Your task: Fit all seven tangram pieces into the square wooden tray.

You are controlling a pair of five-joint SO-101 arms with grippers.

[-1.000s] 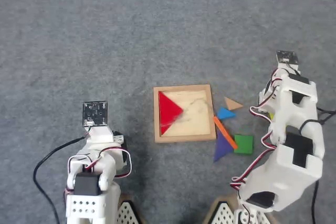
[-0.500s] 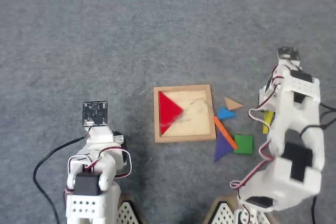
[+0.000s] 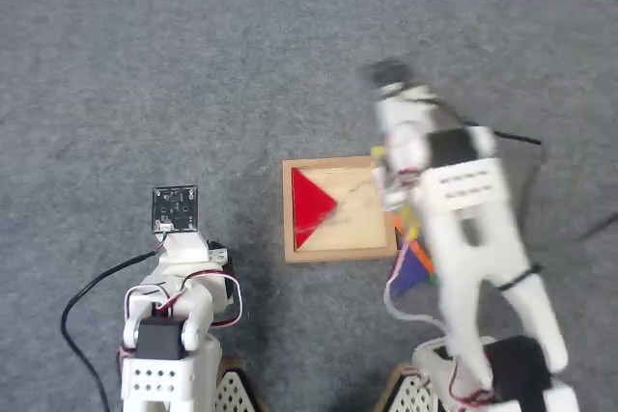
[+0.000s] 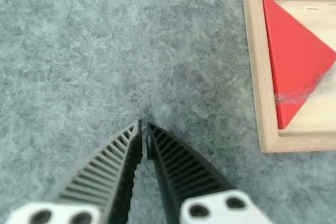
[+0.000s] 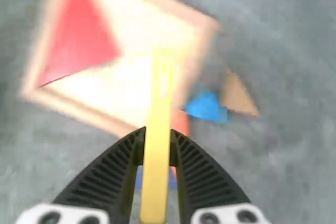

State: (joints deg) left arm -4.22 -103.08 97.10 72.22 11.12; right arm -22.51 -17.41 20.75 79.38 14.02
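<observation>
At the grey counter [image 3: 193, 74], we see the right arm [image 3: 454, 190] stretched over the side of the square wooden tray [image 3: 337, 255] opposite the red triangle [image 3: 311, 205]. Its end effector [image 5: 157, 132] is clamped on a long yellow piece [image 5: 161, 82], which juts from between the ridged black fingers [image 5: 113, 169] and out over the tray's bare wood; we cannot tell whether the piece touches the tray floor. The red triangle lies inside the tray, its long edge flat against the wall that faces the left arm [image 3: 179, 311] and its point aimed at the tray's middle. Outside the tray, on the side away from the red triangle, a blue piece [image 5: 205, 106] and a tan triangle [image 5: 236, 95] lie near each other on the counter. An orange piece [image 5: 180, 123] lies closer to the tray wall, partly behind the yellow piece. A purple triangle [image 3: 413, 272] shows beside the tray's corner on that same side, partly under the right arm. The left end effector [image 4: 143, 125] sits low over the counter off the tray's red-triangle side, near the tray but apart from it, its two toothed fingers drawn together with nothing between them.
</observation>
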